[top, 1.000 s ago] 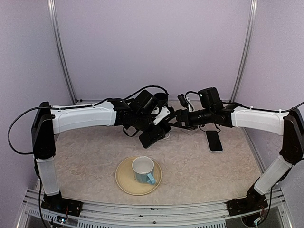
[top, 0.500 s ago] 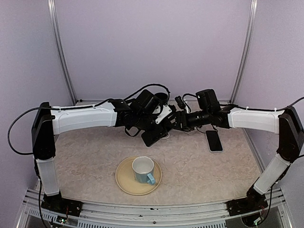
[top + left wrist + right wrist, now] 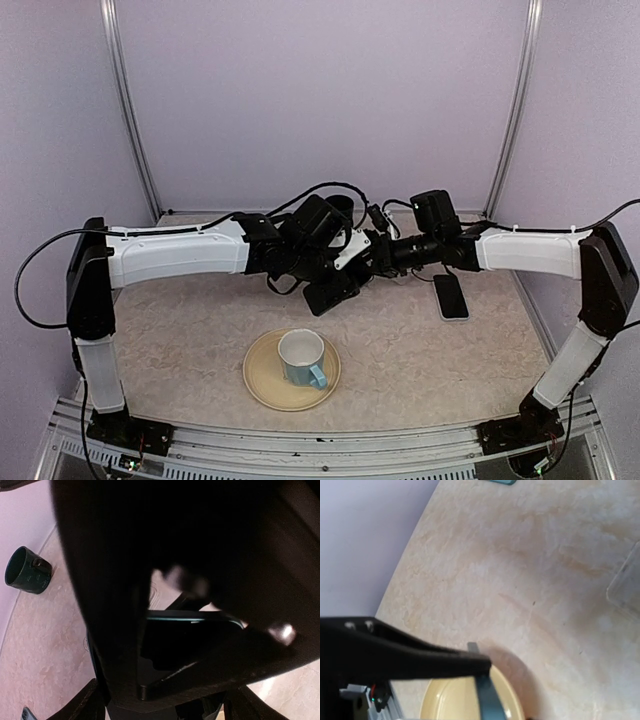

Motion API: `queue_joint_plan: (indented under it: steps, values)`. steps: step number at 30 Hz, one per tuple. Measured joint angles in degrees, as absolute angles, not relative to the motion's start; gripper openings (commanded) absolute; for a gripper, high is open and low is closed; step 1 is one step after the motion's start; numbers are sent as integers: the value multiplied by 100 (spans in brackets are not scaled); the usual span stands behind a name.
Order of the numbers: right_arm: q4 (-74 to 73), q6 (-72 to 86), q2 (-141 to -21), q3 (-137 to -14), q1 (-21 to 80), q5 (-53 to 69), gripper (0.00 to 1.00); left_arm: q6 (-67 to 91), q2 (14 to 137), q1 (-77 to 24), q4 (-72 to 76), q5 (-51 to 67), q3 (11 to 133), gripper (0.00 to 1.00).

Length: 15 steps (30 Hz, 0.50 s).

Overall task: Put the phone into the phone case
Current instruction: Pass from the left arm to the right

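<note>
Up behind the mug [image 3: 301, 357], my left gripper [image 3: 338, 283] pinches a dark teal-edged slab [image 3: 328, 298], phone or case I cannot tell, and my right gripper [image 3: 363, 264] touches its edge, grip unclear; a crooked squeeze could twist it loose, while a phone [image 3: 451, 296] lies right of the mug.

The surface [image 3: 180, 330] looked like matt, mottled beige stone. The left arm [image 3: 175, 255] and right arm [image 3: 530, 252] had smooth white plastic shells and matt black joints. At right centre the phone [image 3: 451, 297] showed glossy black glass. The case [image 3: 330, 295] in the middle looked like dull dark plastic. The plate [image 3: 265, 385] and cup [image 3: 300, 350] at lower centre were shiny and glazed. The posts [image 3: 127, 110] were brushed metal, and the walls [image 3: 320, 90] were matt.
</note>
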<state>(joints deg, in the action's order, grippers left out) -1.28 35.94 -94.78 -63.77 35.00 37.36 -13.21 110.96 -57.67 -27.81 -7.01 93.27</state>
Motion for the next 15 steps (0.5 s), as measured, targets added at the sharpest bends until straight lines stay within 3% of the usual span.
queue_joint_plan:
  steps: [3, 7, 10, 15]
  values:
    - [-64, 3601, -9483, -6377, 3489, 3745, 12, -1361, 11074, -5787, -2827, -676, 9327, 33]
    - [-12, 3647, -9483, -6377, 3489, 3767, 1, -1417, 11041, -5808, -2832, -705, 9327, 33]
    - [12, 3754, -9483, -6377, 3489, 3791, 0, -1422, 11041, -5822, -2823, -784, 9327, 35]
    - [30, 3758, -9483, -6377, 3487, 3811, 0, -1422, 11039, -5835, -2816, -838, 9327, 61]
